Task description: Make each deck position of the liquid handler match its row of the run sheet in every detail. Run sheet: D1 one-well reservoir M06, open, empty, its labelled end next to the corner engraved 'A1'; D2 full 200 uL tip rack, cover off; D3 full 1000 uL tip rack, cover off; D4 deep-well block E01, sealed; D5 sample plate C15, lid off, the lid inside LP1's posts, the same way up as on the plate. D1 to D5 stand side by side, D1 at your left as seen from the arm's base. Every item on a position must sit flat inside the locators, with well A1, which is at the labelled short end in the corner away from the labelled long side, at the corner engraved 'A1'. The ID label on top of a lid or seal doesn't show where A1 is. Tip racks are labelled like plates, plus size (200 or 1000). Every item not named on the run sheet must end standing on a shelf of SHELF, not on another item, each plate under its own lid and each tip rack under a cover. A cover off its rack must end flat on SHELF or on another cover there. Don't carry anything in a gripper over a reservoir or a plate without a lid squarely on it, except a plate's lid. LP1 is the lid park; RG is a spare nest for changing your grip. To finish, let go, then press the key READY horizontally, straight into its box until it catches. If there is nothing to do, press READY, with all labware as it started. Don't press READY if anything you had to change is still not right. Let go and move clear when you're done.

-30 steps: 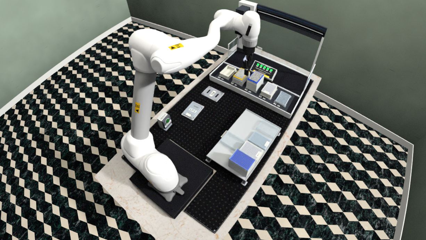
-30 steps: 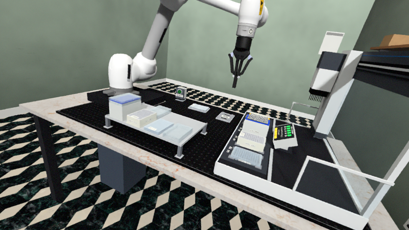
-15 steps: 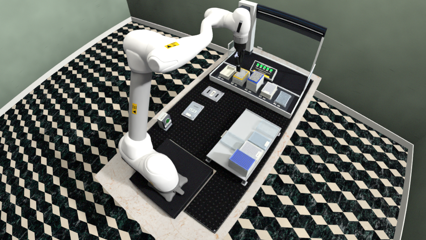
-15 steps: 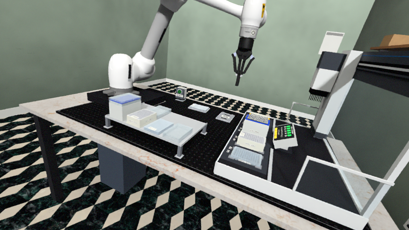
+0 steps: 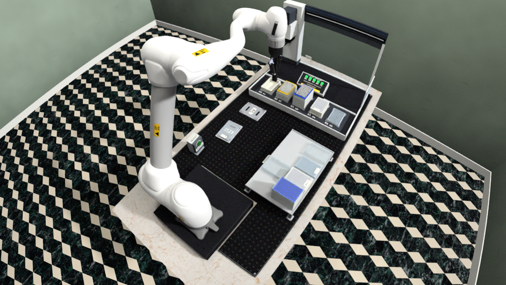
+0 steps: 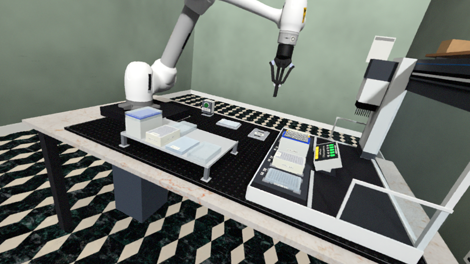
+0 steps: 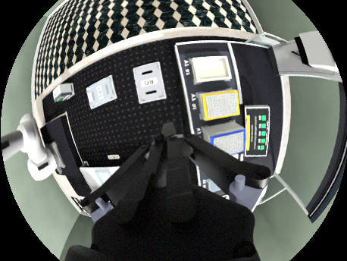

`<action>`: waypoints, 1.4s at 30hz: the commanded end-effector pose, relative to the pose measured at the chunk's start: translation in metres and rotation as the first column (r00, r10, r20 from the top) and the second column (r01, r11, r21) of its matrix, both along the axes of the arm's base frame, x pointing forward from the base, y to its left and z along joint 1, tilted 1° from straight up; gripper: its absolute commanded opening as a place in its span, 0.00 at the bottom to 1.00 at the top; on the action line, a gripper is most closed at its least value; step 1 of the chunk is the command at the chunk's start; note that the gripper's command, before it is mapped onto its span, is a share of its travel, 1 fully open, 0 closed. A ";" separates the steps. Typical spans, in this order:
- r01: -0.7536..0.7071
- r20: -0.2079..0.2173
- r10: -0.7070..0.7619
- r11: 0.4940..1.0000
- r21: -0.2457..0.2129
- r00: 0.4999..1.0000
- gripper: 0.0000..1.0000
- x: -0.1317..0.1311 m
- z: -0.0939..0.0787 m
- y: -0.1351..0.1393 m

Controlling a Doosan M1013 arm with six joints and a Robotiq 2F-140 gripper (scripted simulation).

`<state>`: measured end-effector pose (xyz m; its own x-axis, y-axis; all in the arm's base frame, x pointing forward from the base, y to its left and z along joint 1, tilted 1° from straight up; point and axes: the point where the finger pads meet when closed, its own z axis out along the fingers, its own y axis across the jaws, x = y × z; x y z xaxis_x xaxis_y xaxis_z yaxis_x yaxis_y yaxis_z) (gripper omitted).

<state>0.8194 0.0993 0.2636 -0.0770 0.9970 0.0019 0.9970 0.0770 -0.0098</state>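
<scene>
My gripper is shut and empty, pointing down, high above the left part of the deck. On the deck from the left stand an open cream reservoir, a yellow-rimmed tip rack, a taller blue-rimmed tip rack, a white deep-well block and a clear sample plate. The lid park LP1 holds a pale flat piece. The READY key stands near the arm's base.
The RG nest lies beside LP1. The shelf carries a blue covered rack, a white block, a plate and clear covers. A status panel and the handler's gantry stand behind the deck.
</scene>
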 end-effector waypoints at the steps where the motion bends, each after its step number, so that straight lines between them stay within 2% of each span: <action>1: 0.000 0.002 0.000 1.000 0.000 1.000 0.10 0.001 0.001 0.016; 4: 0.000 0.002 0.000 1.000 0.001 1.000 0.10 0.001 0.001 0.031; 9: 0.000 0.002 0.000 1.000 0.001 1.000 0.10 0.001 0.001 0.034; 21: 0.003 0.002 -0.003 1.000 0.001 1.000 0.10 0.001 0.001 0.094; 29: 0.003 0.002 -0.003 1.000 0.001 1.000 0.10 0.001 0.001 0.112; 38: 0.003 0.001 -0.003 1.000 0.001 1.000 0.10 -0.044 0.002 0.112; 42: 0.003 0.001 -0.003 1.000 0.001 1.000 0.10 -0.054 0.002 0.112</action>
